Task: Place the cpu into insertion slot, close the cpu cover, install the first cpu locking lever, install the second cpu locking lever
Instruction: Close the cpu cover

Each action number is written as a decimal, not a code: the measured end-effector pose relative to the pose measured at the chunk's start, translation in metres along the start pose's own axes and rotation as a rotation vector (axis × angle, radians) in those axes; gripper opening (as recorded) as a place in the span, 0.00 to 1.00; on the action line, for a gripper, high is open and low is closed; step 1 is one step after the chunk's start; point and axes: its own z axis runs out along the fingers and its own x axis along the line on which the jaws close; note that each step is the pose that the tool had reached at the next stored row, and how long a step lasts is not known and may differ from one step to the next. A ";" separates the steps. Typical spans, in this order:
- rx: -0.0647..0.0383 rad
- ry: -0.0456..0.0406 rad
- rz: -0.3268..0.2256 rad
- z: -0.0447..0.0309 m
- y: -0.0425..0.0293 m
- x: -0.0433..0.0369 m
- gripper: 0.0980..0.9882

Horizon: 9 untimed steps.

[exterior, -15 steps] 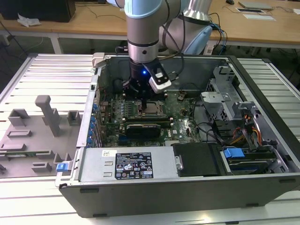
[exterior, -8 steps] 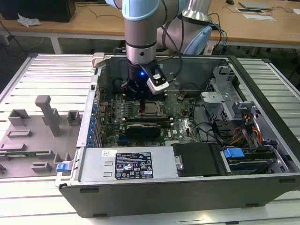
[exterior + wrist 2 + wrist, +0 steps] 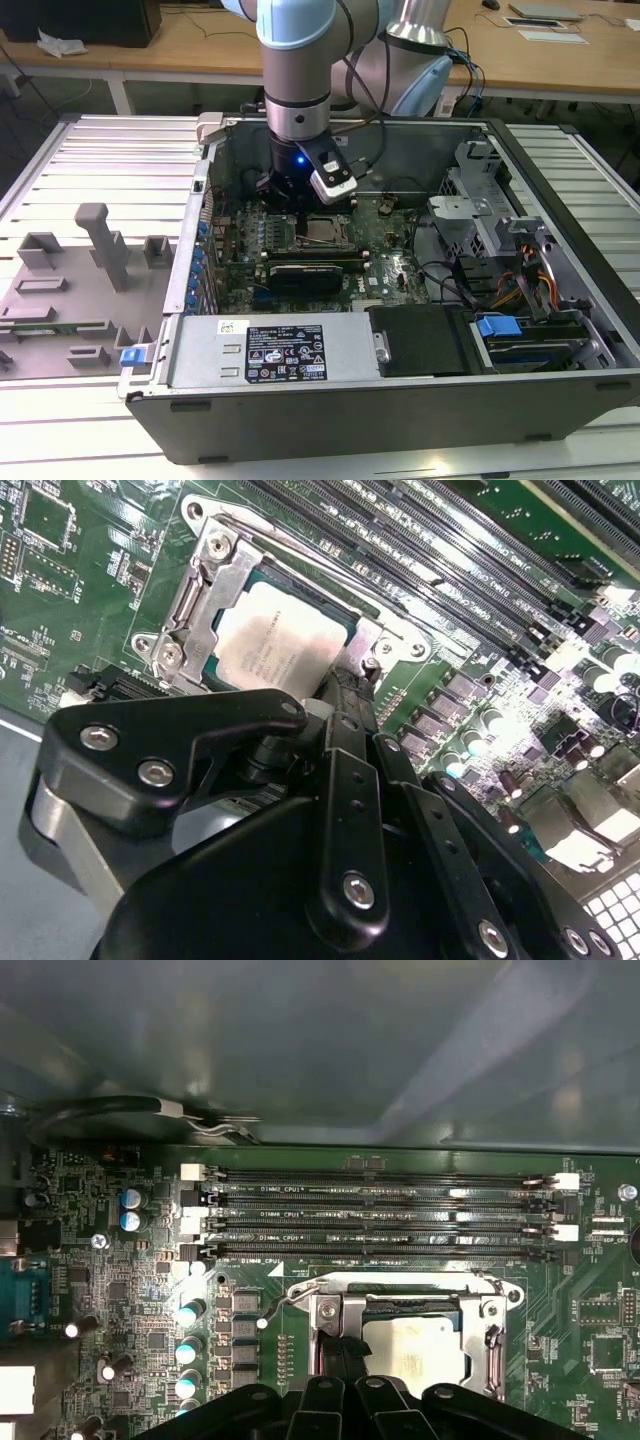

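The cpu [image 3: 272, 645] [image 3: 415, 1358], with its pale metal top, lies flat in the insertion slot [image 3: 410, 1306] on the green motherboard. The silver cpu cover [image 3: 205, 585] [image 3: 328, 1312] is down over it, framing the chip. A thin wire locking lever [image 3: 288, 1296] curves out from the socket corner and runs along its far edge. My gripper [image 3: 352, 680] [image 3: 340, 1354] is shut, and its black fingertips touch the socket's edge beside the chip. In the exterior view the gripper [image 3: 295, 205] hangs low inside the open case, just left of the socket [image 3: 322, 229].
Long black memory slots [image 3: 380, 1215] run right beside the socket. Capacitors [image 3: 186, 1315] stand along its other side. A grey power supply box [image 3: 270, 350] fills the case front, drive cages and cables [image 3: 500, 250] sit at the exterior view's right, and grey fixtures [image 3: 105, 245] stand on the table outside.
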 end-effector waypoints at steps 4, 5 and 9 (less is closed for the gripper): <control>0.000 0.0000 0.000 0.0003 0.0000 -0.0020 0.01; 0.000 0.0000 0.000 0.0003 0.0000 -0.0026 0.01; 0.000 0.0000 0.000 0.0005 -0.0001 -0.0060 0.01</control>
